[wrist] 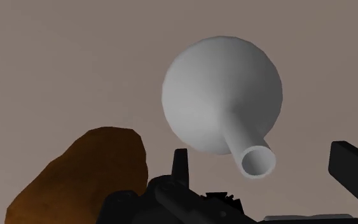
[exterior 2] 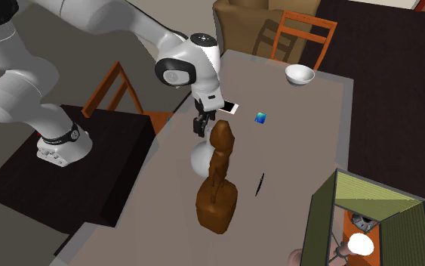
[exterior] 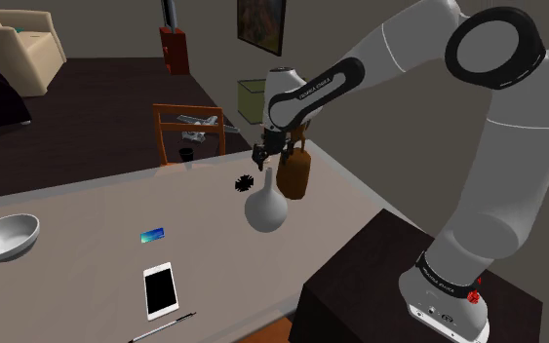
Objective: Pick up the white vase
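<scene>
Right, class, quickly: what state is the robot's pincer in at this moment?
Pincer: open, holding nothing; the neck of the white vase sits between its fingers, untouched.

Vase (exterior: 265, 207) on table (exterior: 77, 200), figurine (exterior: 294, 175) just beside

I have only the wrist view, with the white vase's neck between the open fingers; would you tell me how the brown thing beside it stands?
Observer: The brown figure stands upright on the table, close beside the white vase.
Operator: Thank you. Is the gripper down at the neck?
Observer: In the shoulder view the gripper hangs just above the neck's top.
Operator: Is anything else close by?
Observer: A small black spiky thing lies on the table to the shoulder view's left of the vase.
</scene>
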